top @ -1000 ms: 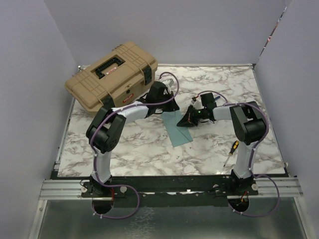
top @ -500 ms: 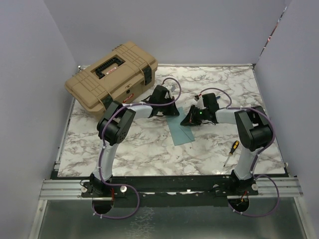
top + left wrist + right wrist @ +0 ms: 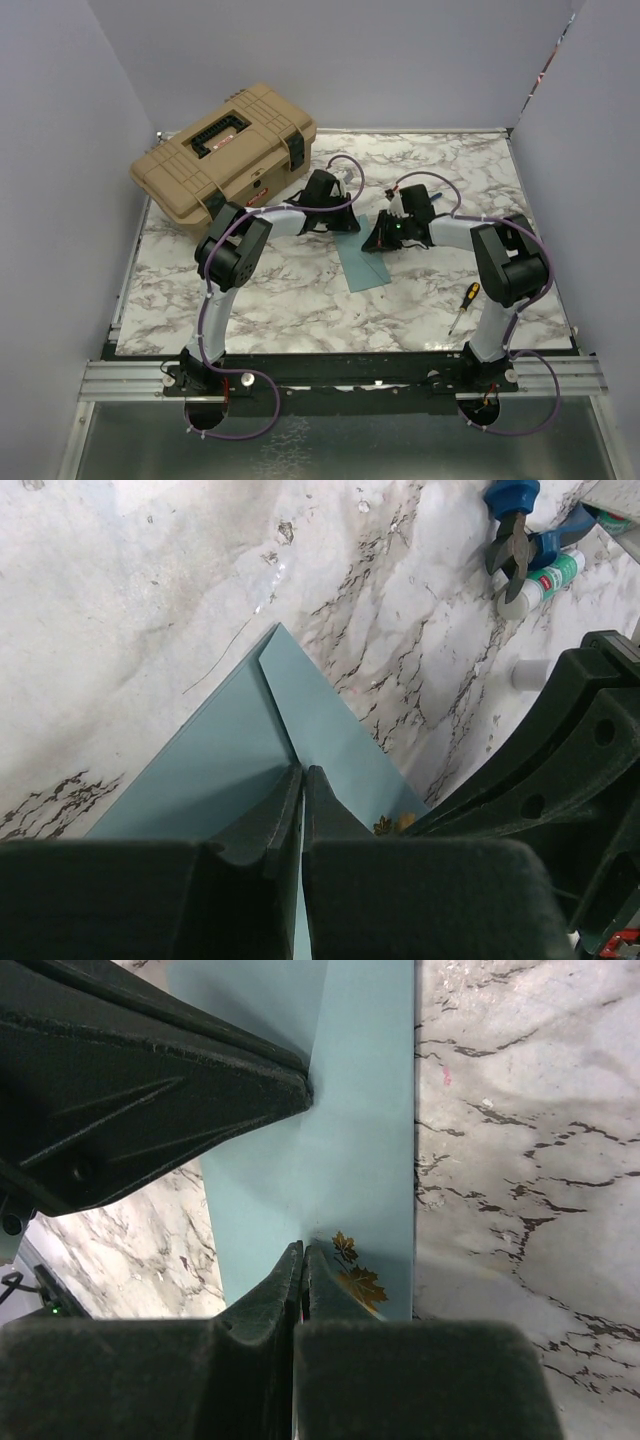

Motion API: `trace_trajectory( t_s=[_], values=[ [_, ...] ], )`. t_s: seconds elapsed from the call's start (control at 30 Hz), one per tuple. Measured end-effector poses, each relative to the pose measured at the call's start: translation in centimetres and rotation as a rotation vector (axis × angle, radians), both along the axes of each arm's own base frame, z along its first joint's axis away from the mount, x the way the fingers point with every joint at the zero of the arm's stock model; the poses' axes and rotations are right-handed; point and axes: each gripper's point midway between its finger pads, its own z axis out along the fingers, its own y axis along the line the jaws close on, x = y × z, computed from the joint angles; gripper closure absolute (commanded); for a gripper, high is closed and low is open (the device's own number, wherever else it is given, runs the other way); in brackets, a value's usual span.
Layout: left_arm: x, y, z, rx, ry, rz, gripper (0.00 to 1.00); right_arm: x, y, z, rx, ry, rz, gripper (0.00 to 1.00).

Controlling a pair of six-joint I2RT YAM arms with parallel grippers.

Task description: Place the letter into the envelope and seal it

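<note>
The teal envelope [image 3: 362, 268] lies flat on the marble table, its flap folded down with a diagonal fold line in the left wrist view [image 3: 230, 760]. It carries a gold maple-leaf print [image 3: 355, 1272]. My left gripper [image 3: 349, 222] is shut, its tips [image 3: 302, 772] resting on the envelope's far end at the fold. My right gripper [image 3: 373, 240] is shut, its tips [image 3: 303, 1248] pressing on the teal paper [image 3: 370, 1140] beside the leaf print, close to the left gripper. The cream letter is not in view.
A tan toolbox [image 3: 225, 150] stands at the back left. A yellow-handled screwdriver [image 3: 463, 305] lies near the right arm's base. Blue pliers [image 3: 515, 530] and a small tube [image 3: 545, 580] lie beyond the envelope.
The left arm has lowered its gripper onto the envelope's far end. The right gripper shifted slightly back. The envelope stays in place.
</note>
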Motion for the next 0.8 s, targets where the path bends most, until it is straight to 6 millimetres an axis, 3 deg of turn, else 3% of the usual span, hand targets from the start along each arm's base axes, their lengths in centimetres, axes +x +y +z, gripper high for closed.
trace_trajectory(
  t_s=[0.27,0.53,0.67,0.8],
  values=[
    [0.1,-0.2,1.2,-0.005,-0.004,-0.010,0.95,0.1,-0.3,0.0,-0.048,-0.030,0.045,1.00],
    [-0.1,-1.0,4.5,-0.059,-0.059,-0.061,0.96,0.4,-0.5,0.1,-0.088,-0.080,0.070,1.00],
    [-0.5,-1.9,4.1,-0.080,-0.048,-0.097,0.96,0.4,-0.4,0.2,-0.096,-0.095,0.082,1.00],
    [-0.6,-2.4,2.2,-0.075,-0.022,-0.111,1.00,0.4,-0.5,0.3,-0.100,-0.103,0.086,1.00]
  ],
)
